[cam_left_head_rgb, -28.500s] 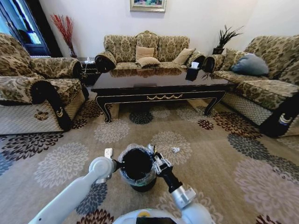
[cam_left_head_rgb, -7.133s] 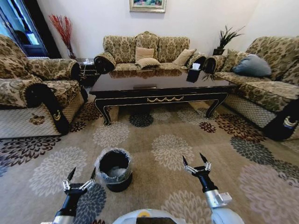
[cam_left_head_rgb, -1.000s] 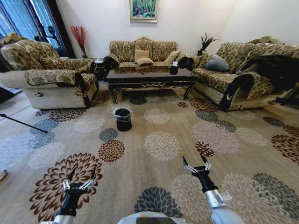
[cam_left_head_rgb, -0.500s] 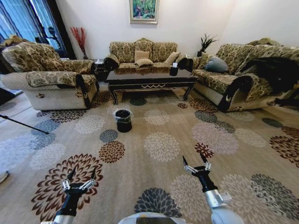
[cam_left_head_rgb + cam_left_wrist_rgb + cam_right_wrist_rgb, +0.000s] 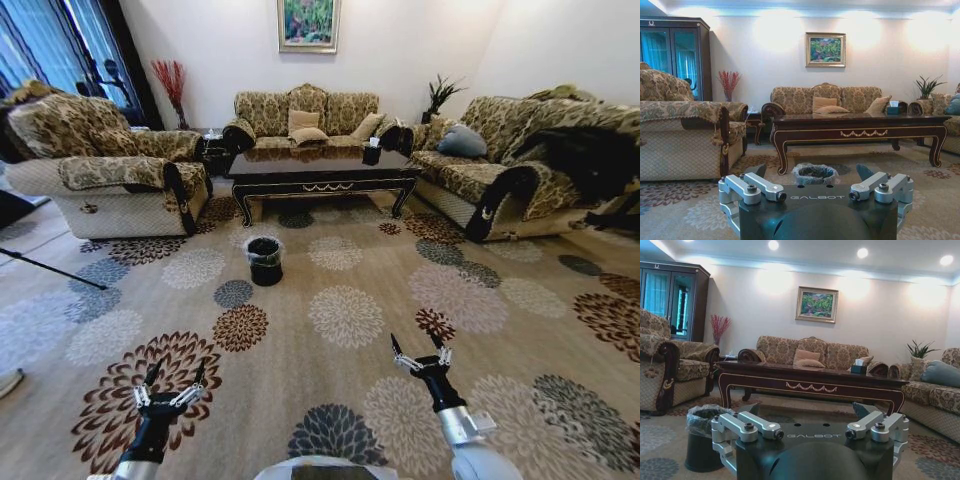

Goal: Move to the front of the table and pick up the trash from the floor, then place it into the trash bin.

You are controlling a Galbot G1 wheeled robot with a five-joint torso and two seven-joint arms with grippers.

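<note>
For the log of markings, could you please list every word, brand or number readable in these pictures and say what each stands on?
"GALBOT": on the dark body of the left gripper, left wrist view.
"GALBOT": on the dark body of the right gripper, right wrist view.
The tissue box on the table shows no print that can be read.
The painting on the wall bears no legible text.

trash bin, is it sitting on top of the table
No, the trash bin stands on the carpet in front of the table.
</note>
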